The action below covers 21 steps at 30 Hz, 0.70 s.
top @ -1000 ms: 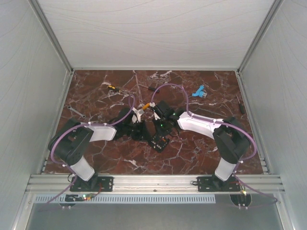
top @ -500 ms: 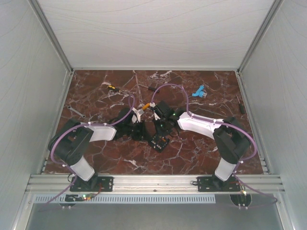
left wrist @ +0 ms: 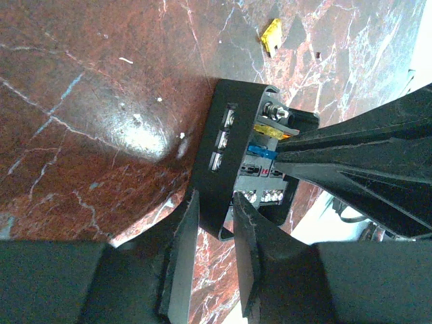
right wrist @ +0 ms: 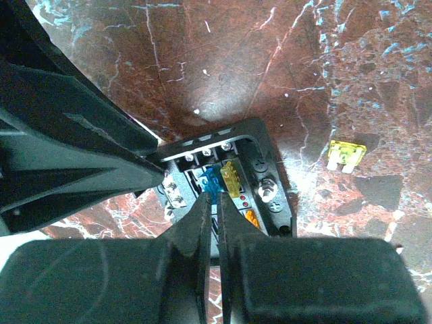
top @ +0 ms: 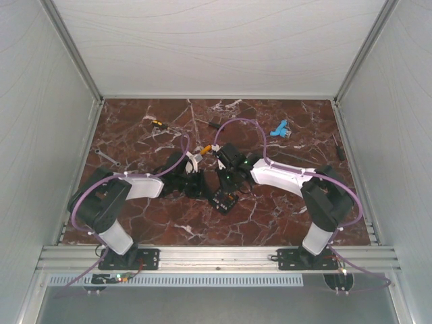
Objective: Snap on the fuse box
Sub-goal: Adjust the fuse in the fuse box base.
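Observation:
The fuse box [top: 225, 200] is a small black square box on the marble, between the two arms. In the left wrist view the fuse box [left wrist: 229, 128] shows yellow and blue fuses inside. My left gripper [left wrist: 216, 200] is shut on its near wall, one finger on each side. My right gripper [right wrist: 217, 200] is shut, its tips pressed together above the blue fuse [right wrist: 209, 181], next to a yellow fuse [right wrist: 231, 179] in the fuse box [right wrist: 260, 145]. I see nothing between the right fingers. From above, left gripper [top: 200, 185] and right gripper [top: 230, 181] meet over the box.
A loose yellow fuse [right wrist: 346, 156] lies on the marble beside the box. Farther back are a blue part [top: 279, 128], a small screwdriver [top: 156, 123], a wrench [top: 106, 157] at the left and a dark tool [top: 338, 148] by the right wall.
The right arm has shifted slightly over the box. The left arm and the fuse box stay where they were.

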Each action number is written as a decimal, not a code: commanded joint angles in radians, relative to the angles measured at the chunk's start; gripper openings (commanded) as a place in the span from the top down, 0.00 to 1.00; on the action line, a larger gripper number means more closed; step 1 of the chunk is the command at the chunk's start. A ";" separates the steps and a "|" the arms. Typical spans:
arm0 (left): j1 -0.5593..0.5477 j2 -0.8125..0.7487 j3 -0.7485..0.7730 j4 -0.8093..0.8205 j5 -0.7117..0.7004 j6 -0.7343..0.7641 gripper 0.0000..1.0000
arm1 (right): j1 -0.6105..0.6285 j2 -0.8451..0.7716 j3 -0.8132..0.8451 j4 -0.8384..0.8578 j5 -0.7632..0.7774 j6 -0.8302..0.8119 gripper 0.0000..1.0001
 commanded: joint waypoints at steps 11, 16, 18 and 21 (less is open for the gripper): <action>-0.003 -0.001 -0.002 0.017 -0.011 0.013 0.75 | -0.023 0.120 -0.063 -0.197 0.203 -0.050 1.00; 0.000 0.002 -0.005 0.026 -0.003 0.013 0.75 | -0.022 0.156 -0.066 -0.219 0.215 -0.053 1.00; 0.002 0.003 -0.007 0.031 0.002 0.014 0.75 | -0.022 0.165 -0.071 -0.223 0.221 -0.054 1.00; 0.003 0.001 -0.011 0.035 0.003 0.016 0.75 | -0.026 0.174 -0.075 -0.236 0.245 -0.046 1.00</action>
